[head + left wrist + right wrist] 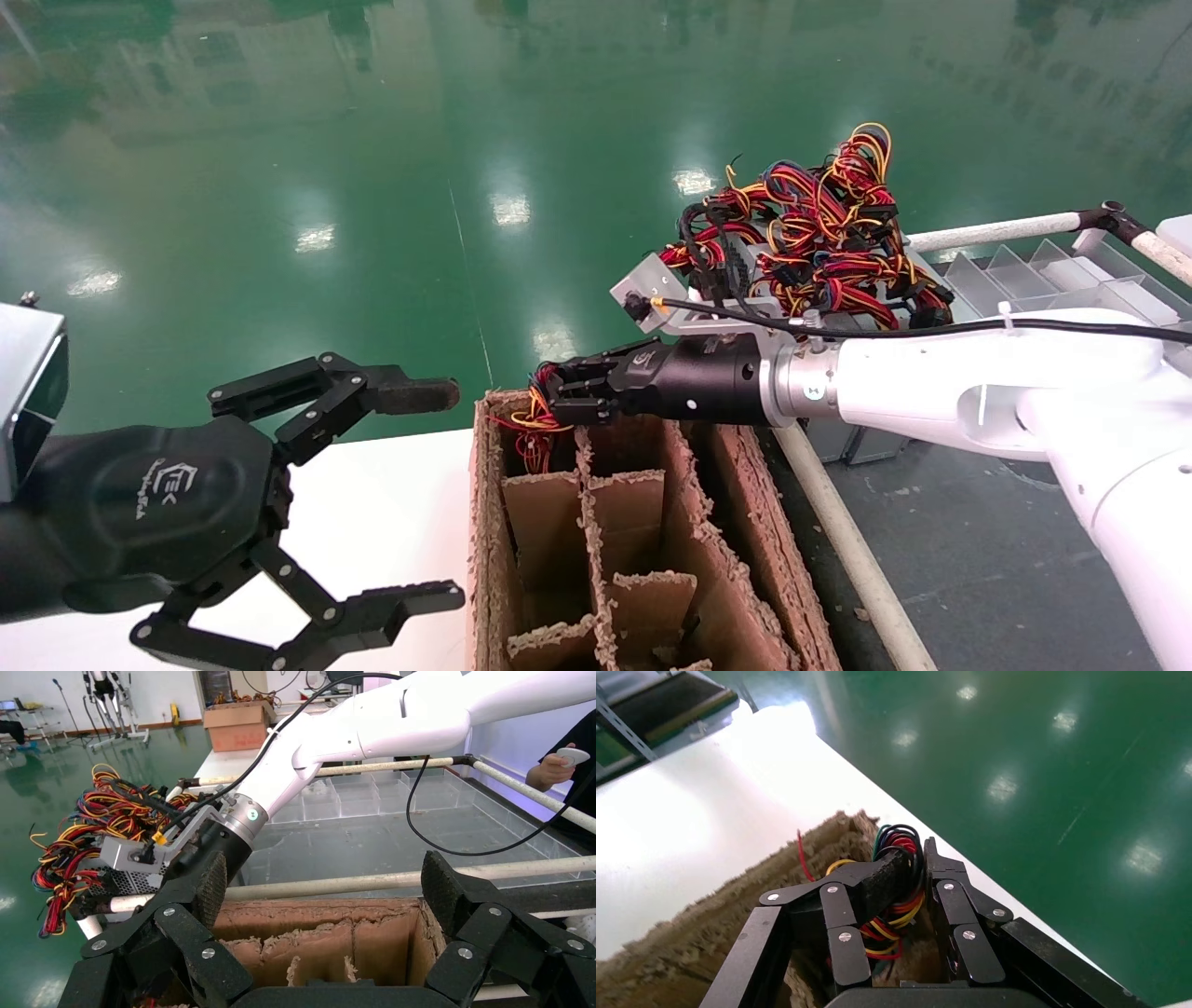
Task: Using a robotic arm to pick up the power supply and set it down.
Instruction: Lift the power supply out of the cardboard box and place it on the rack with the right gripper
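The power supply's metal body cannot be seen in any view: only its bundle of red, yellow and black wires (533,421) shows, at the back left corner compartment of the brown cardboard carton (745,522), just below the middle of the head view. The rest is sunk behind the carton's frayed wall and dividers. With the box hidden, its long axis and the way its vent face points cannot be told; the visible wires run from the carton's top edge down into the compartment. The right gripper (557,391) reaches in level from the right of the frame at the end of the white robotic arm (931,382). In the right wrist view its fingers (877,881) are clamped on a loop of those wires (899,846), with the carton's ragged rim just beside them. Behind the arm, in the upper right of the head view, a heap of other supplies with tangled wires (810,224) partly hides a clear divided tray (1043,270), and the arm's camera block covers the heap's lower edge. The left gripper (438,494) hangs at the lower left over the white table (391,466), jaws spread wide and holding nothing, cut off by the bottom edge. In the left wrist view its own fingers (207,888) screen the right gripper's tip. The carton sits at the table's right edge, against a white rail (838,531); the table to its left is bare, and green floor (372,186) lies beyond.
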Action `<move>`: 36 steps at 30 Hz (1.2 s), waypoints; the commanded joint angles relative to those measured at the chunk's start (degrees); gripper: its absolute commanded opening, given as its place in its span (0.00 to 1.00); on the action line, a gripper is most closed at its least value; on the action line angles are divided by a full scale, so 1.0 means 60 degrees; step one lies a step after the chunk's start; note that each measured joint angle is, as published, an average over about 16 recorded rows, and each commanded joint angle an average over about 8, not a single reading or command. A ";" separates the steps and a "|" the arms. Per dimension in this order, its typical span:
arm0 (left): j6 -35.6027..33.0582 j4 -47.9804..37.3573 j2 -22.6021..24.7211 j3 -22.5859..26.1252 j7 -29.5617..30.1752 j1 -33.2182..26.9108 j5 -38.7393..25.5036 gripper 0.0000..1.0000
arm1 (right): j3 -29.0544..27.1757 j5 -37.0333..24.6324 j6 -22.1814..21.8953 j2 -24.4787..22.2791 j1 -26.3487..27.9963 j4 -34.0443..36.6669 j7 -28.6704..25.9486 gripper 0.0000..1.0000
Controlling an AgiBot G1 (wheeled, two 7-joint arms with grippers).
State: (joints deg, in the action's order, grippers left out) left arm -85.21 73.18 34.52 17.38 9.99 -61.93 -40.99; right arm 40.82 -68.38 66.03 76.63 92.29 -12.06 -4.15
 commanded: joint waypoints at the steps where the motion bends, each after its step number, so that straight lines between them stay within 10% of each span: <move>1: 0.0000 0.0000 0.0000 0.0001 0.0000 0.0000 0.0001 1.00 | -0.0032 0.0092 0.0044 -0.0016 0.0000 0.0029 0.0022 0.00; 23: 0.0004 0.0000 -0.0004 0.0010 -0.0005 -0.0002 0.0007 1.00 | -0.0555 0.1011 0.1381 -0.0709 0.0398 -0.0861 -0.0028 0.00; 36: 0.0007 0.0000 -0.0006 0.0016 -0.0008 -0.0004 0.0011 1.00 | -0.1196 0.1737 0.1319 -0.2500 0.0556 -0.4553 -0.1485 0.00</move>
State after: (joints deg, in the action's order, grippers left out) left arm -85.17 73.18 34.48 17.48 9.94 -61.95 -40.93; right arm 33.55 -58.11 73.10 61.21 95.34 -39.87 -13.66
